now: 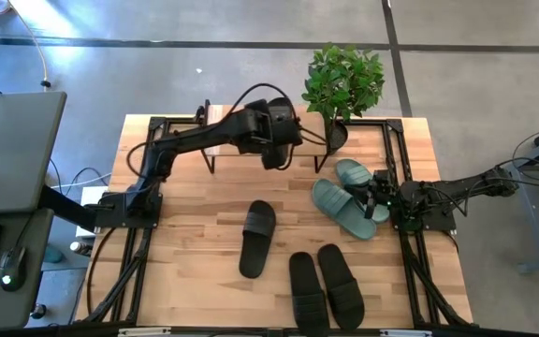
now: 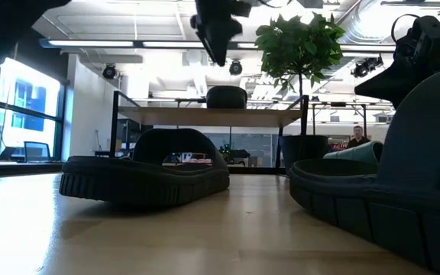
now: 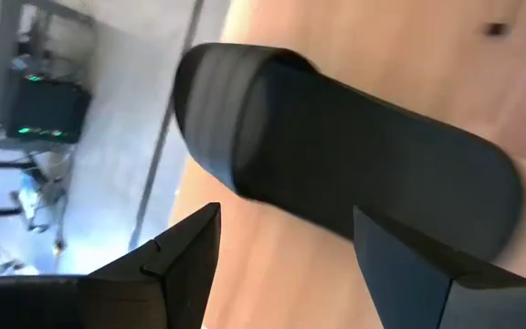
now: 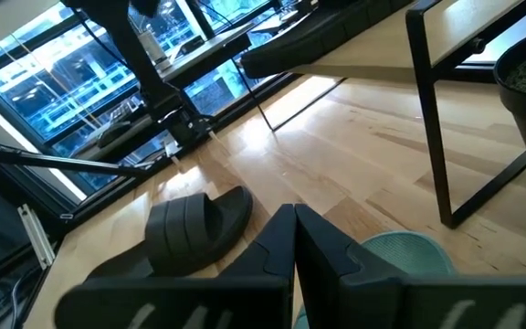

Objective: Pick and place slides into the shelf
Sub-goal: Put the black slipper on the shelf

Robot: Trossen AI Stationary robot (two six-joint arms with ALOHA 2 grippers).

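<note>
Overhead, the left gripper (image 1: 280, 150) hung over the shelf (image 1: 221, 137), while 3 black slides (image 1: 258, 238) and 2 green slides (image 1: 342, 208) lay on the table (image 1: 195, 243). Its wrist view showed spread fingers (image 3: 167, 260) above 1 black slide (image 3: 354, 169) resting on the shelf plank. Beside the green pair, the right gripper (image 4: 292, 239) had its fingers pressed together.

The wooden table (image 1: 195, 234) carries the shelf (image 1: 221, 140) at its far edge — one black slide (image 2: 226, 96) lies on its plank top. Directly on the table lie three black slides (image 1: 258, 238) and two green slides (image 1: 342, 208), beside a potted plant (image 1: 342, 84).
</note>
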